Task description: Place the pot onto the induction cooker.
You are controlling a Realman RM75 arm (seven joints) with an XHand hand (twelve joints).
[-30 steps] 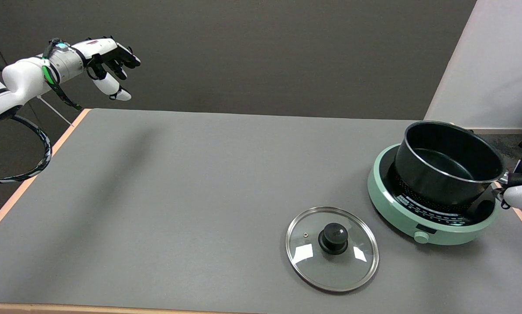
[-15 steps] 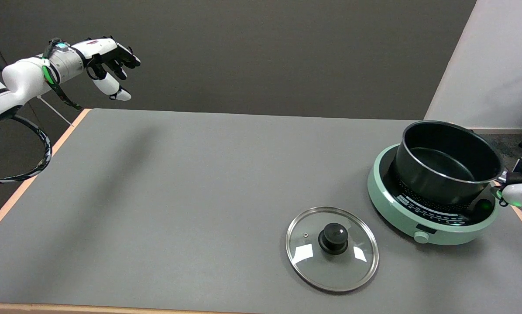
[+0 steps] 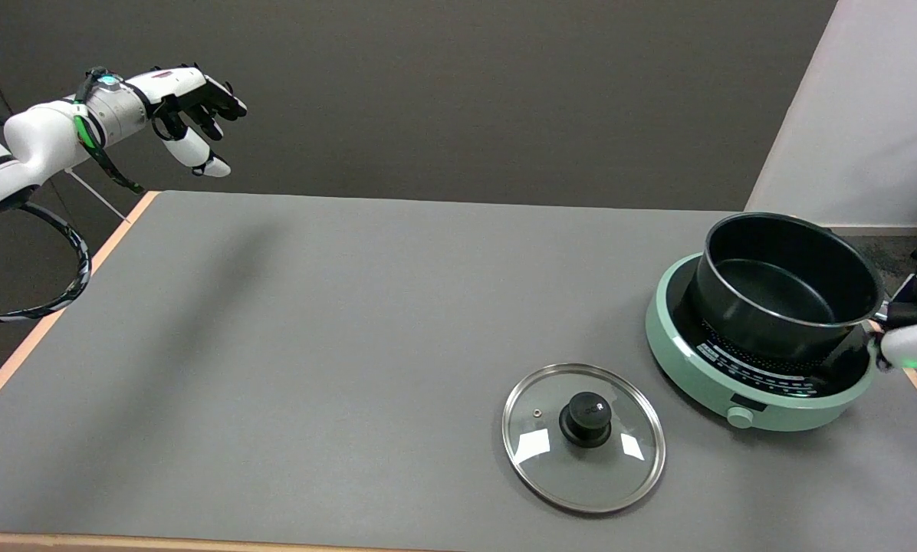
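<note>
Black pot (image 3: pixel 790 295) sits on the green induction cooker (image 3: pixel 704 372), so placement looks nearly done. The right hand (image 3: pixel 912 326), at the cooker's right edge, appears clamped on the pot's handle; releasing it remains.

black pot (image 3: pixel 788 295) on green induction cooker (image 3: pixel 734 383)

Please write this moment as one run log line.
pot: on cooker | robot hand: at pot's right side, grip unclear | lid: on table
</note>
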